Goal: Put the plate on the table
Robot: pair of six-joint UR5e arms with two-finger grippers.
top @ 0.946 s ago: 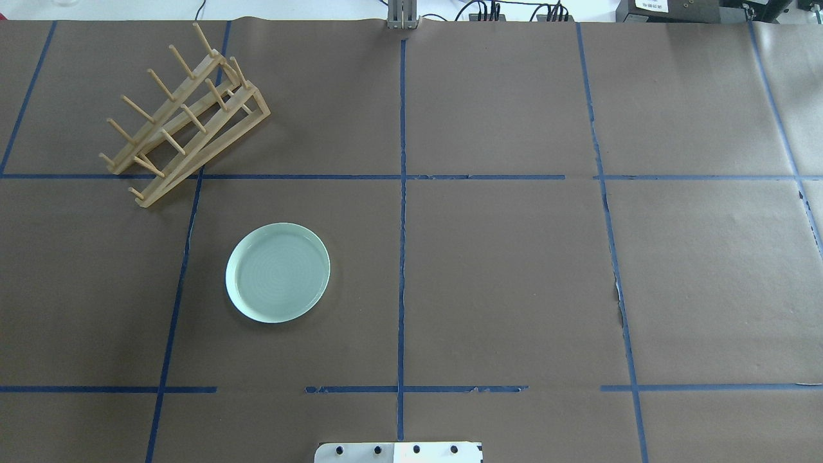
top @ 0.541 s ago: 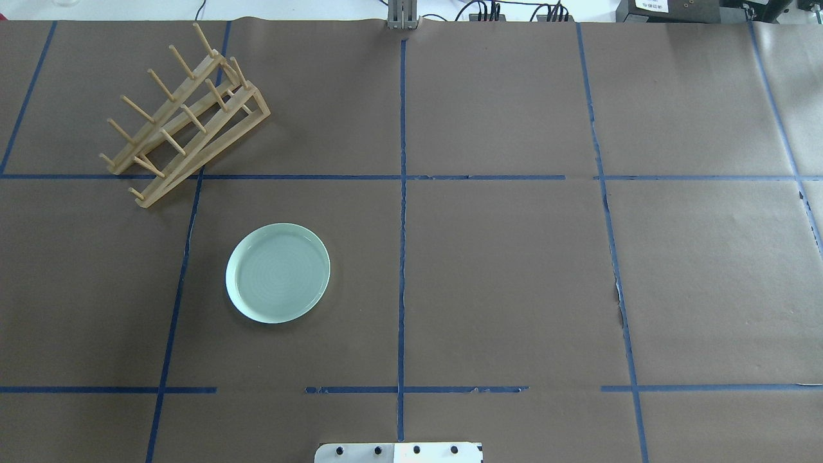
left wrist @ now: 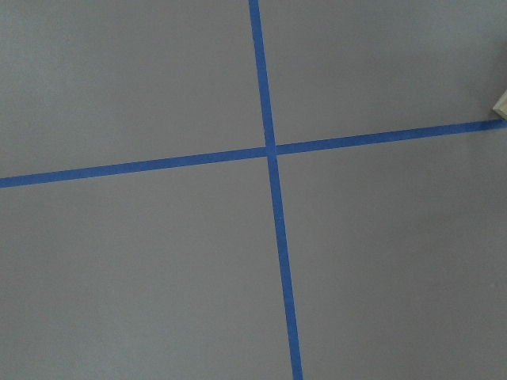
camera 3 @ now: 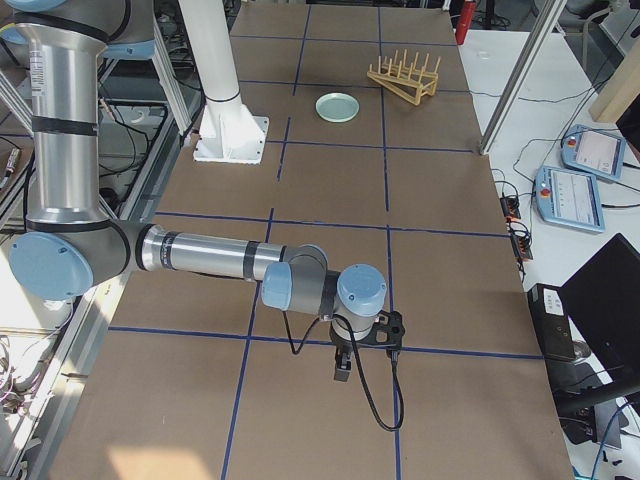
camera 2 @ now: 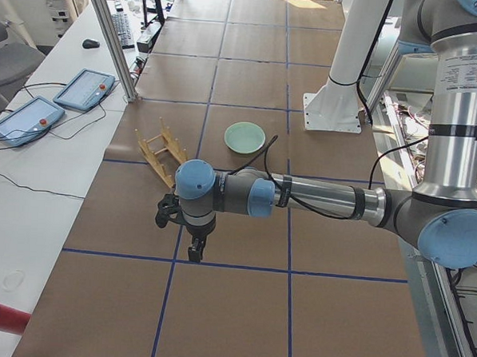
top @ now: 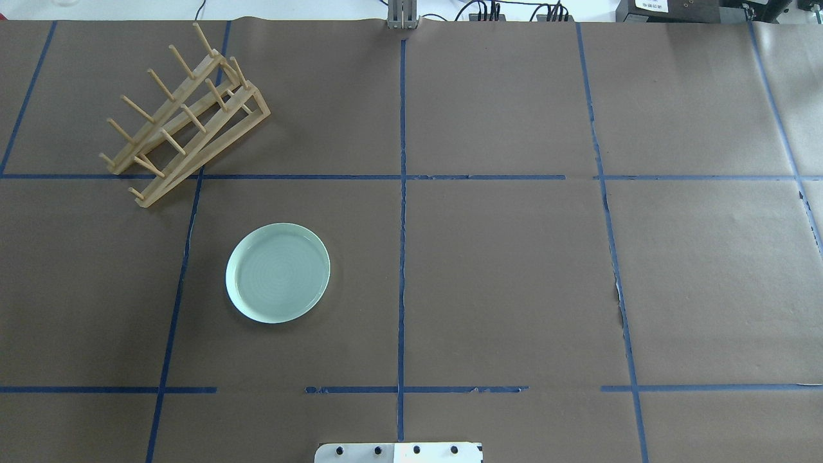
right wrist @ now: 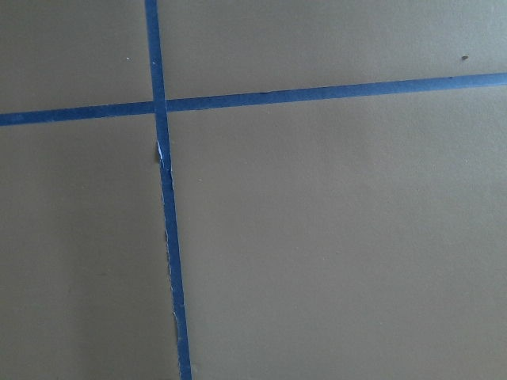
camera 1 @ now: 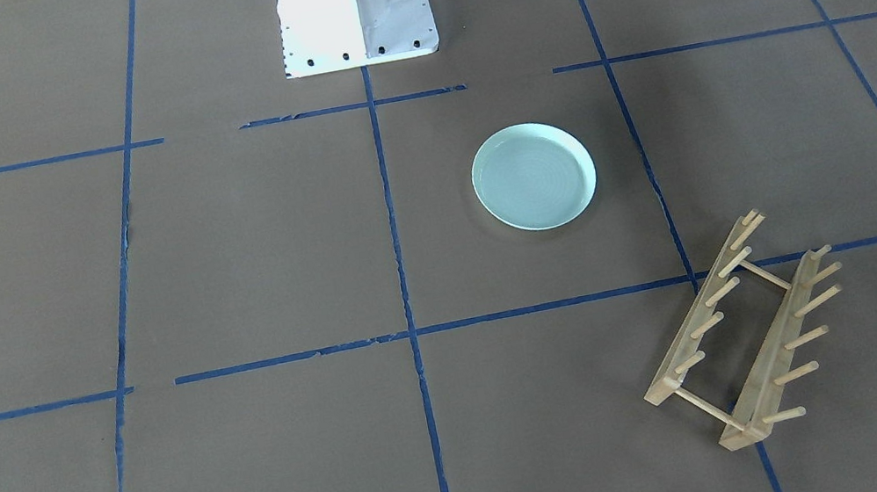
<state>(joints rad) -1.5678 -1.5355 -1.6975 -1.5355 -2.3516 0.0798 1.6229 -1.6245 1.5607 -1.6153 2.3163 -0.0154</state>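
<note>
The pale mint-green plate lies flat on the brown paper table, apart from the wooden rack; it also shows in the front view and both side views. No gripper touches it. My left gripper hangs over the table well away from the plate. My right gripper hangs over the opposite end of the table. I cannot tell whether either is open or shut. Both wrist views show only paper and blue tape, apart from a corner of the rack in the left one.
An empty wooden peg rack lies on the table beyond the plate, also in the front view. The white robot base stands at the table's near edge. Blue tape lines grid the paper.
</note>
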